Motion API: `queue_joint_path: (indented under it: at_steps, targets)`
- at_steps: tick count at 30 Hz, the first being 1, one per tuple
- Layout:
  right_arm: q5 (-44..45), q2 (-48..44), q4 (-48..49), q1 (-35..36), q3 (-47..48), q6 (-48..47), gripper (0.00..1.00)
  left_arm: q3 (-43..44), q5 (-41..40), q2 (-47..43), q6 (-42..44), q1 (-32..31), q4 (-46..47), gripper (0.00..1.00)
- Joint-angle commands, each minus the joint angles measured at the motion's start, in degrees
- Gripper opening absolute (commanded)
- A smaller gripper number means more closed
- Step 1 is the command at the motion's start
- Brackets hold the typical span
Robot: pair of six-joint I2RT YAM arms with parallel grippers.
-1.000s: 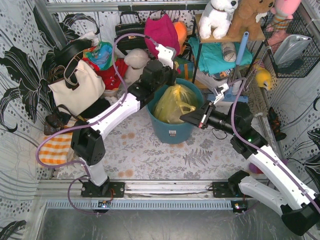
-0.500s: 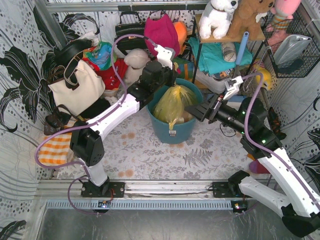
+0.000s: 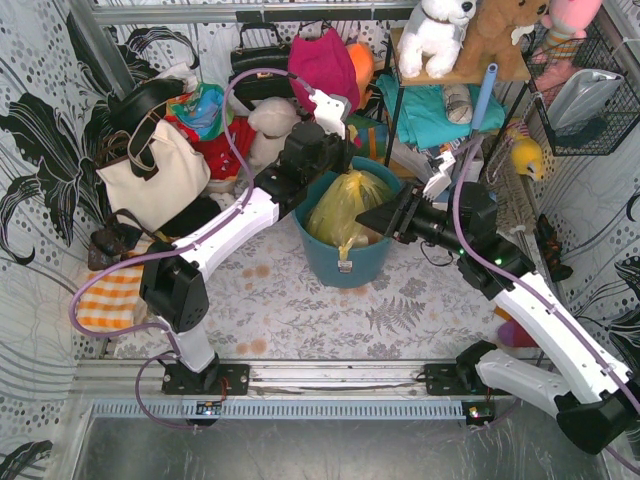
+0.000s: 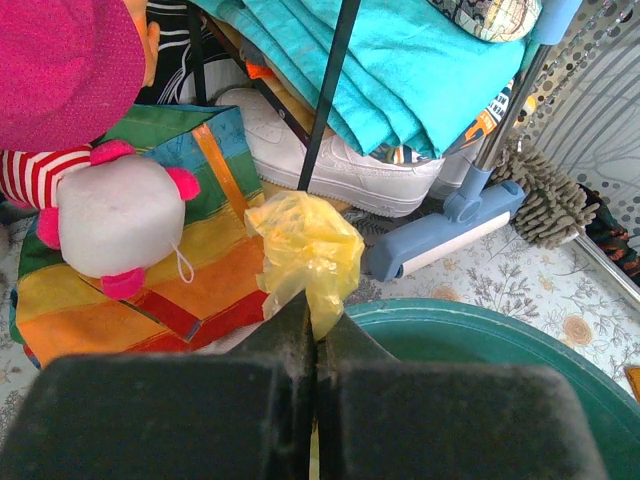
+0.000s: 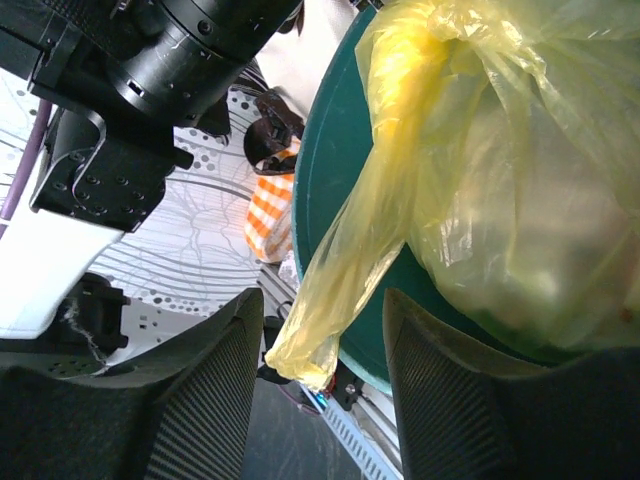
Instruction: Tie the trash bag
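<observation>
Bench lies open between near edge and bin, whose mouth the trash bag fills. Handbags, toys and a rack crowd the far edge; left arm and right arm flank the bin.

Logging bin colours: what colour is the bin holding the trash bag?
Teal bin, clearest in the top external view.

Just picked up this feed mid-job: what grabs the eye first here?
The yellow trash bag bulging out of the teal bin at mid-table. The left gripper is shut on a bunched tuft of it above the rim, while the right gripper stands open short of a twisted strand draped over the bin's rim.
</observation>
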Motion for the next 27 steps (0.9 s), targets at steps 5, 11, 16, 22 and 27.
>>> queue_joint_path:
  at_steps: [5, 11, 16, 22, 27]
  targets:
    - [-4.4, 1.29, 10.98, 0.11, -3.43, 5.65, 0.37, 1.26, 0.58, -1.62, -0.57, 0.37, 2.77, 0.0]
    - [-8.86, 1.52, 23.61, 0.16, -8.65, 12.64, 0.34, 1.31, 0.66, -1.5, -0.71, 0.37, 2.86, 0.0]
    - [-10.68, 2.7, 34.16, 0.23, -13.24, 18.49, 0.33, 1.38, 0.71, -1.48, -0.82, 0.38, 2.75, 0.0]
    - [-12.53, 4.9, 41.36, 0.84, -15.43, 21.92, 0.35, 1.32, 0.58, -1.61, -0.8, 0.42, 2.58, 0.0]
    - [-13.52, 6.31, 45.07, 2.98, -16.21, 23.32, 0.35, 1.39, 0.65, -1.5, -0.91, 0.39, 2.68, 0.0]
